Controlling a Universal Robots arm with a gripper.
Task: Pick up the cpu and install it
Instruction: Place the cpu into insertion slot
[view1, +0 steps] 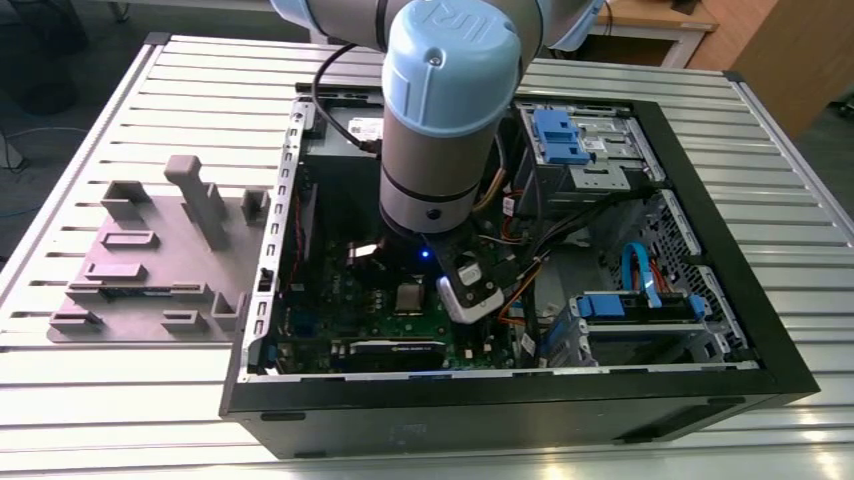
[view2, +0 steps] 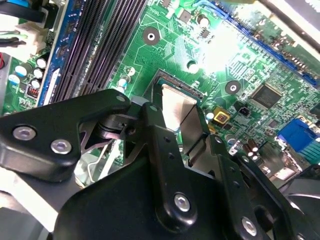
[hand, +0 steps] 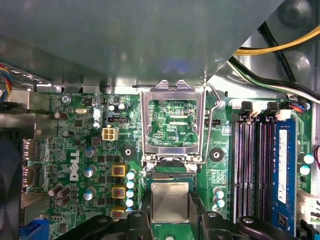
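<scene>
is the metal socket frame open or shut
Open: the hinged silvery metal socket frame is swung back, green board showing through its window, clear of the square silvery cpu.

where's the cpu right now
In the first wrist view the cpu sits gripped between the fingers over the green board, right beside the open socket frame.

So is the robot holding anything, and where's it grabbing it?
Yes, the end effector seems to pinch the small flat silvery square cpu by two opposite side edges.
</scene>
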